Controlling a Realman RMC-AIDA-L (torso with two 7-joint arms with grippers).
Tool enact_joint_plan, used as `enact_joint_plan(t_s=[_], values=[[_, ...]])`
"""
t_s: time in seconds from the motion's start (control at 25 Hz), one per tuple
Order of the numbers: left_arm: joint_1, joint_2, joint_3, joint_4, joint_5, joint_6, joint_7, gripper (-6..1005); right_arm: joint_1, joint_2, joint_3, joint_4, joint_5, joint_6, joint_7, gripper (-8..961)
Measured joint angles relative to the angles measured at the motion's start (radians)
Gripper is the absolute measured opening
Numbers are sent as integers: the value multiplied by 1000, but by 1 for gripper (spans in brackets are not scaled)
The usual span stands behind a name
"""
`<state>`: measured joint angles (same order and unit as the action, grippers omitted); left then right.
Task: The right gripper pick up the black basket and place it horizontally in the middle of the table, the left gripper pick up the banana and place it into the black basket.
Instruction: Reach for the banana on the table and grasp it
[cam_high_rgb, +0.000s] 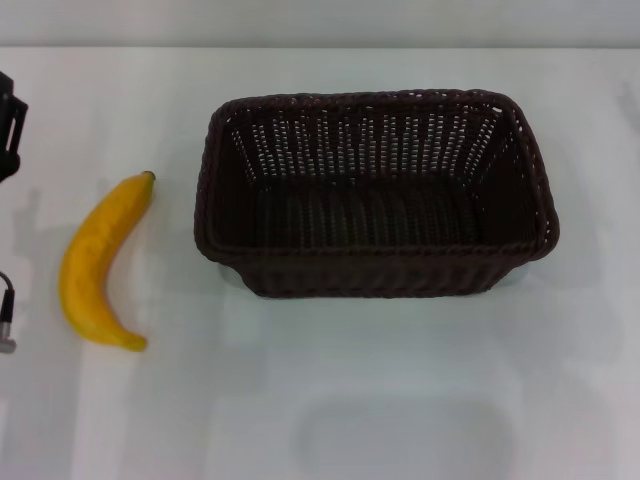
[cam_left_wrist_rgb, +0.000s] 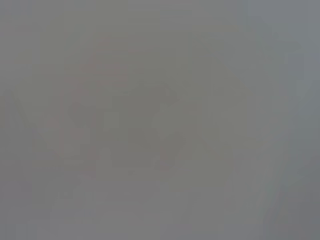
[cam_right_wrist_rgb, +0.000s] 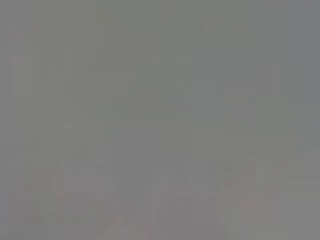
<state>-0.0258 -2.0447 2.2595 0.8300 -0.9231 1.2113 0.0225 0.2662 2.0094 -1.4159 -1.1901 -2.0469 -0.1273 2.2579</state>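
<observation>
Black basket: stands upright on the table, long side running parallel to the table's far edge, near the middle of the tabletop and a little toward the right edge; its opening faces up and nothing lies inside.
Basket build: dark woven wicker, openwork walls, thick braided rim, rounded corners.
Banana: lies flat on the table toward the left edge, well apart from the basket; dark stem tip points toward the far edge and slightly toward the basket, the other end toward the near edge; the curve bulges toward the left edge.
Left gripper: only a black part shows at the left edge of the head view, beyond the banana's stem end and apart from it; whether its fingers are spread or closed cannot be told.
Cable end: a thin dark lead with a grey tip at the left edge, beside the banana's lower half.
Right gripper: out of sight in every view.
Wrist views: both show only flat grey, nothing readable.
</observation>
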Motion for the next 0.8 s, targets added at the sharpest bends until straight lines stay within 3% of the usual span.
enact_joint_plan(t_s=[0.28,0.6,0.8], values=[[4,-15,-54,20,51,0,0,876,6,-1,-144,175,-59,448,-12,683],[11,1,-90,53,59,-16,1,876,6,-6,-155,300,-84,615,144,681],[16,36,-124,120,70,-140,2,876,-18,-9,-151,303,-158,619,220,680]])
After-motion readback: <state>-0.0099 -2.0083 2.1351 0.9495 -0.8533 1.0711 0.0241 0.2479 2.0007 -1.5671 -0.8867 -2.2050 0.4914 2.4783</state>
